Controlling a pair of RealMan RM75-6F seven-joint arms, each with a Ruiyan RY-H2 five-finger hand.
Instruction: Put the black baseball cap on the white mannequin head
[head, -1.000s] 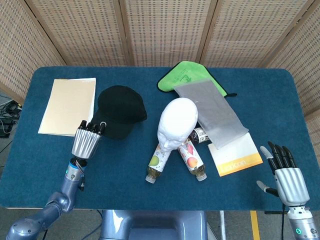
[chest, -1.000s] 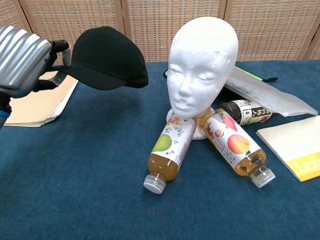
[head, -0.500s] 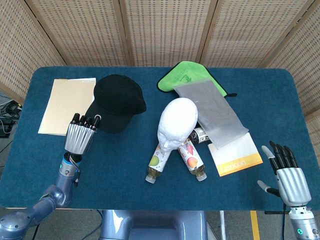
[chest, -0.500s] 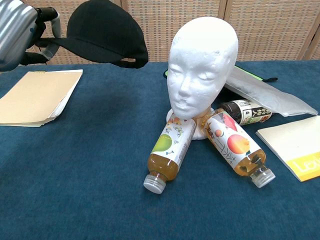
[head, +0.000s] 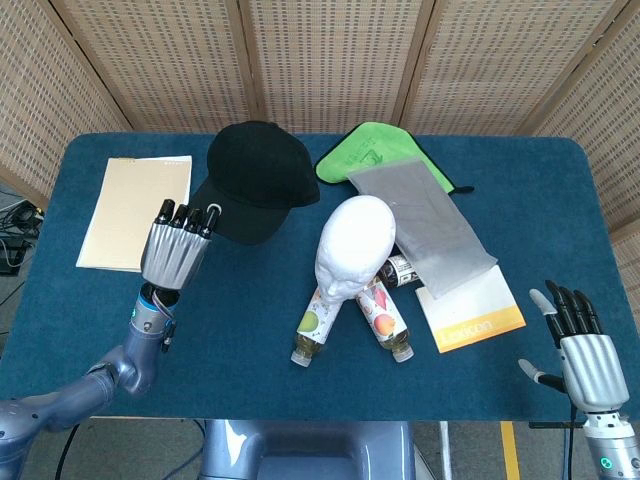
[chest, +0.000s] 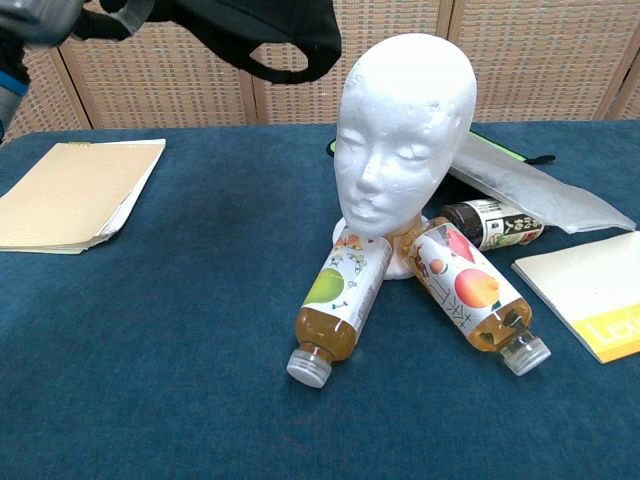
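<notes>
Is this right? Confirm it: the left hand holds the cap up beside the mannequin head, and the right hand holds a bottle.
Not quite. The right hand holds nothing; the head view shows it open at the table's edge, away from both bottles. The left hand does hold the cap up beside the mannequin head.

Tan folder (head: 135, 211), green cloth (head: 372, 151), grey pouch (head: 424, 225), juice bottles (chest: 337, 309)
</notes>
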